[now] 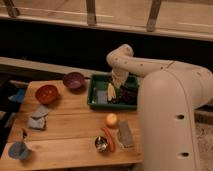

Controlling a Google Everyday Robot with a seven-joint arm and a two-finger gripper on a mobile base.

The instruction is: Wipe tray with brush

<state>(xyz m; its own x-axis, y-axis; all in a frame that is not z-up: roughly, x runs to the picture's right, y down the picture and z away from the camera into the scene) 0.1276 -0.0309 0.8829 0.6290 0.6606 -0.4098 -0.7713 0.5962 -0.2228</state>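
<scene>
The gripper (119, 81) hangs above the green tray (93, 94), pale brush (111, 92) just beside it, seemingly for wiping (whether it grips, I cannot tell).

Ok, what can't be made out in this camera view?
1. Right end of the tray: hidden behind the robot's arm.
2. The gripper, over the tray by the brush: whether it holds the brush cannot be told, its wrist is in the way.
3. The dark items in the tray: too dark to identify.

Dim warm light, soft shadows across the table (70, 122), gripper (118, 85) in shade over the tray (100, 106)
</scene>
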